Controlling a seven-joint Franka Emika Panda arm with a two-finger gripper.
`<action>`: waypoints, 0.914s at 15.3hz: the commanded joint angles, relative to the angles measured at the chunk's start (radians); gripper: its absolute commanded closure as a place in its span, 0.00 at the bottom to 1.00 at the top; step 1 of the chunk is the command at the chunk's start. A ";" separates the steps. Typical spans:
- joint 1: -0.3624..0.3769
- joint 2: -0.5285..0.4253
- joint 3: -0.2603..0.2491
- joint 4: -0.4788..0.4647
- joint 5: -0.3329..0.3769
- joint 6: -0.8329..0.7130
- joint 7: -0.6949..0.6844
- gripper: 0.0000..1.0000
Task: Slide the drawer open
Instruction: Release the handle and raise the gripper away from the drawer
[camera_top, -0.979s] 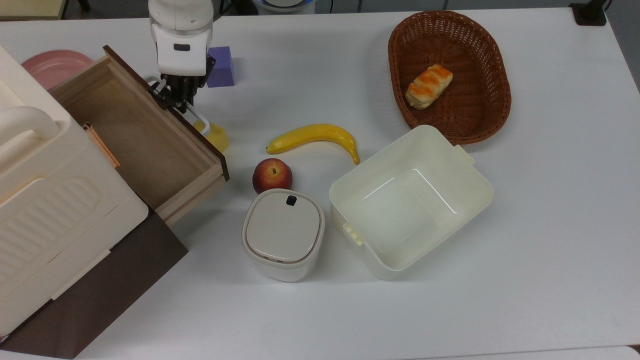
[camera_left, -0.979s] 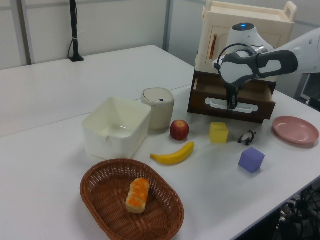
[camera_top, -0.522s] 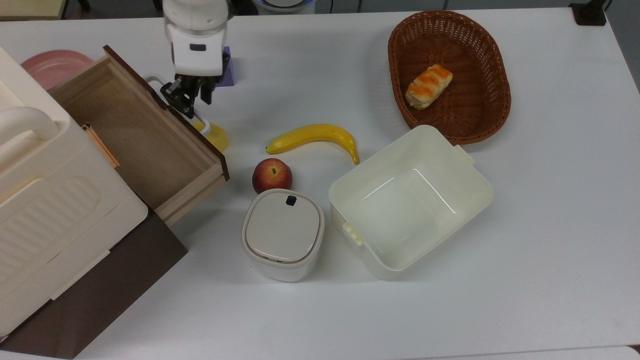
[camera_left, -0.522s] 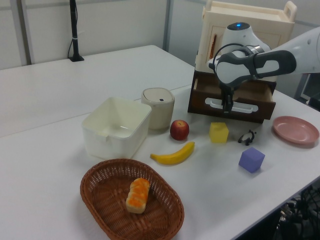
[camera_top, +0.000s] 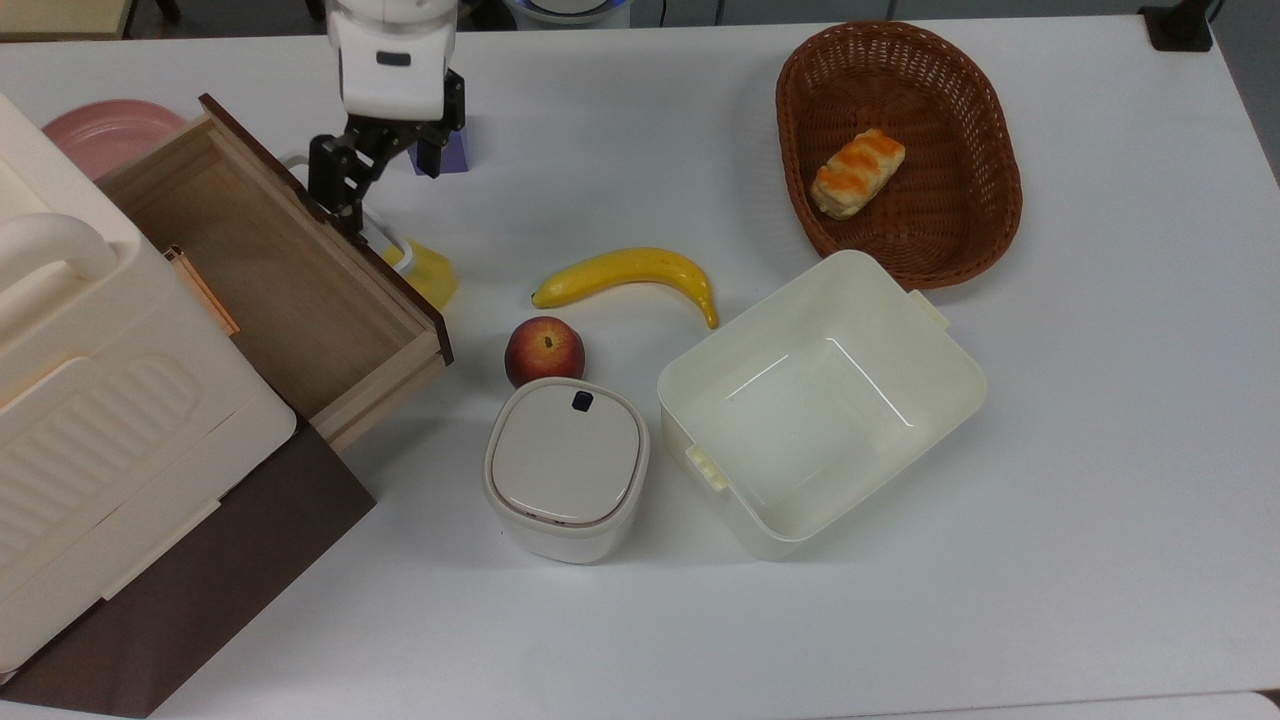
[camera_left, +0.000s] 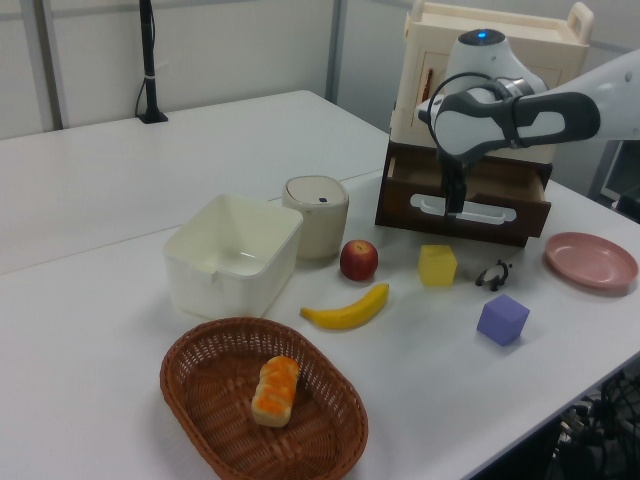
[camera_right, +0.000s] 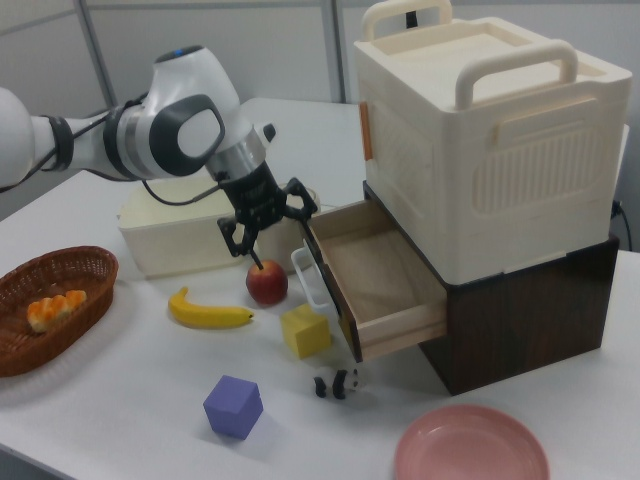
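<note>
- Trouble first: my claw (camera_top: 372, 165) hangs spread wide, gripping nothing, right by the drawer's (camera_top: 270, 265) white handle (camera_right: 308, 275), one finger (camera_top: 335, 185) close over the dark front panel. A careless sideways move from here, I reckon, could clip that front or the handle and shove the drawer askew or partway back in.
- Yellow block (camera_top: 432, 275) sits just beside the drawer front in the top view; any further pull could drive the front into it and push it along the counter (camera_top: 1050, 480).
- Small panda toy (camera_right: 338, 384) lies near the drawer's outer corner in the right view, also in the way.
- Drawer itself: out of the brown base under the cream case (camera_right: 480, 140), standing well out over the counter.
- Light wood inside, shallow, nothing in it; dark brown front, white loop handle.
- Looks open enough to call the job done, by my guess.
</note>
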 joint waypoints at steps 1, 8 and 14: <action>0.012 -0.026 0.000 0.063 0.010 -0.063 0.020 0.00; 0.014 -0.067 0.025 0.126 0.056 -0.186 0.034 0.00; 0.012 -0.065 0.028 0.249 0.160 -0.395 0.199 0.00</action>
